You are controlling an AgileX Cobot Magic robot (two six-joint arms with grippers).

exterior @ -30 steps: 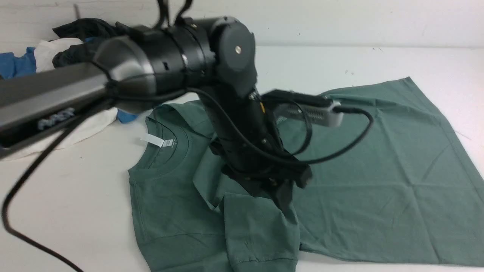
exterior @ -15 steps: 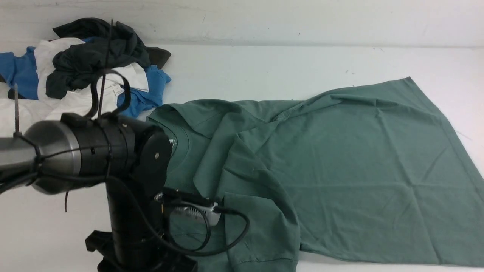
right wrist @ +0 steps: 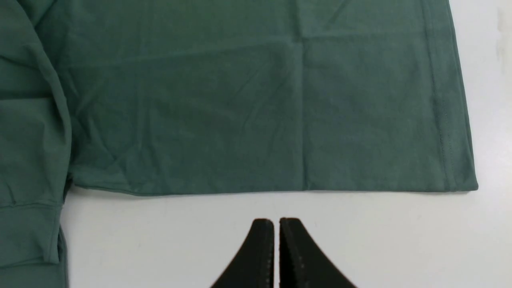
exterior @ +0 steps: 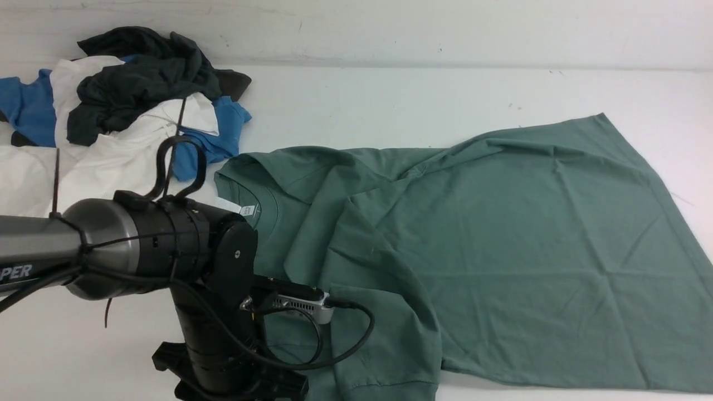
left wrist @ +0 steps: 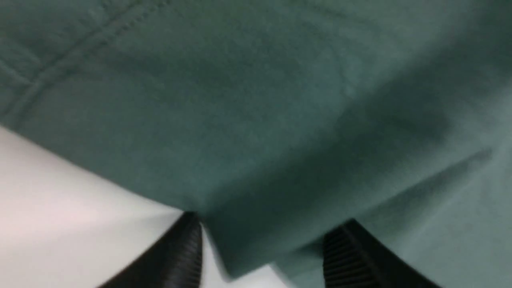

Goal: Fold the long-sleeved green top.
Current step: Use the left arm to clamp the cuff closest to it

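Top (exterior: pixel 529 234) lies on table (exterior: pixel 390 94) (left gripper (left wrist: pixel 270 220), jaws apart, at edge).

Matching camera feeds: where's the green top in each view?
Front: green top spreads from the centre to the right edge.
Left wrist: it fills nearly the whole frame; its edge lies between the fingers of the open left gripper.
Right wrist: it covers most of the picture, beyond the shut right gripper over the table.
Shared landmark: the folded sleeve cuff, front and right wrist; not identifiable in left wrist.
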